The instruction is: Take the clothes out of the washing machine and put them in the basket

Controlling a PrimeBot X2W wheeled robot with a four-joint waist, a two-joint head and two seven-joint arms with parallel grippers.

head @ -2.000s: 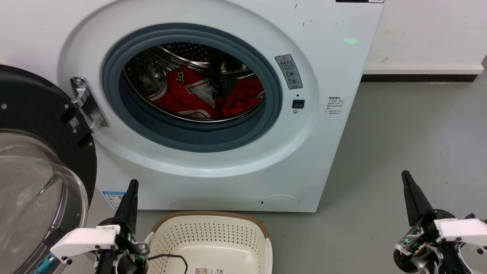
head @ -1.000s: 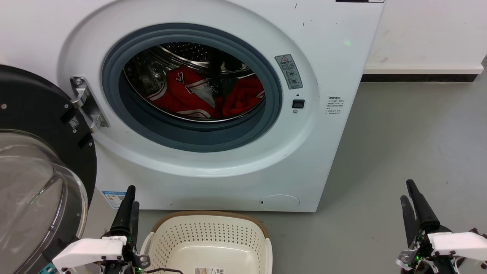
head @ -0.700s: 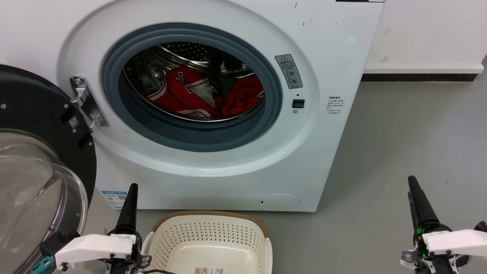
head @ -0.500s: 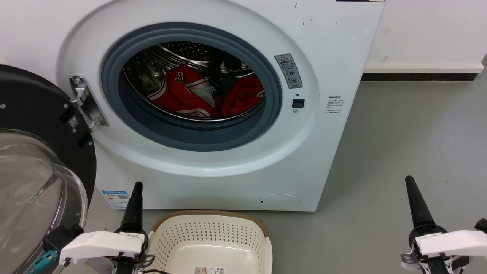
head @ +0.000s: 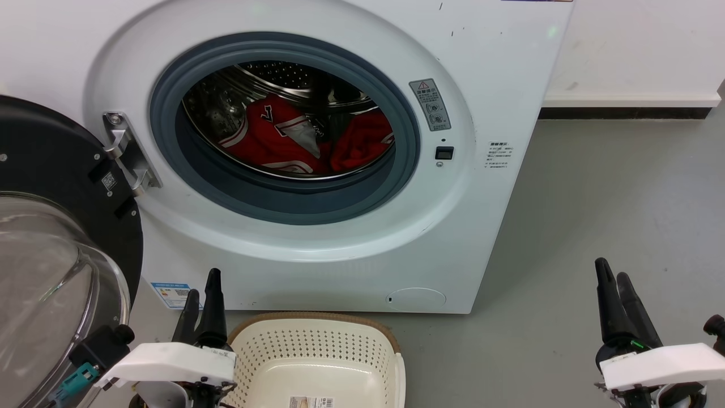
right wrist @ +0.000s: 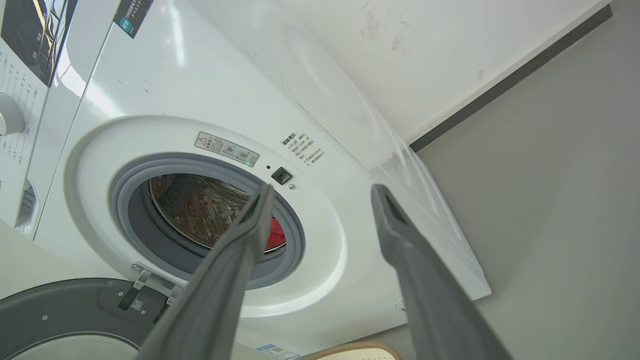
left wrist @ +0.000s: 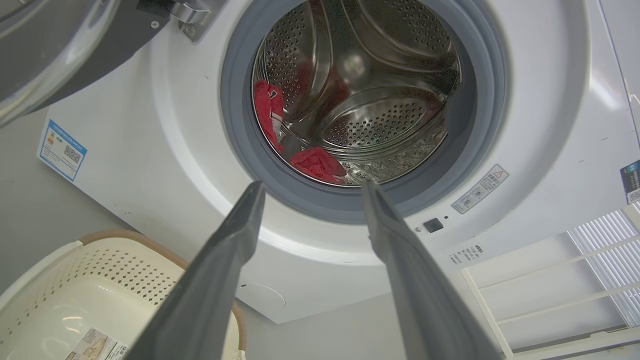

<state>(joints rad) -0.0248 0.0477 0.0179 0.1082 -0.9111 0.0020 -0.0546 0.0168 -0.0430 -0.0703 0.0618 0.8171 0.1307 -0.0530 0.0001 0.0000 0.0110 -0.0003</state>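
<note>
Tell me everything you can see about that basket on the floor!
The basket is cream plastic with rounded corners and rows of little holes in its sides. A brown woven-look band runs along its far rim. It stands upright on the grey floor, just in front of the washing machine. It holds nothing but a paper label on its bottom. Its near part is cut off by the picture's edge.

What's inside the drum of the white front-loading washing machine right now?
A red white-trimmed jersey and a crumpled red garment lie low in the studded steel drum. Whatever is beneath them or behind the grey rubber door ring is hidden.
</note>
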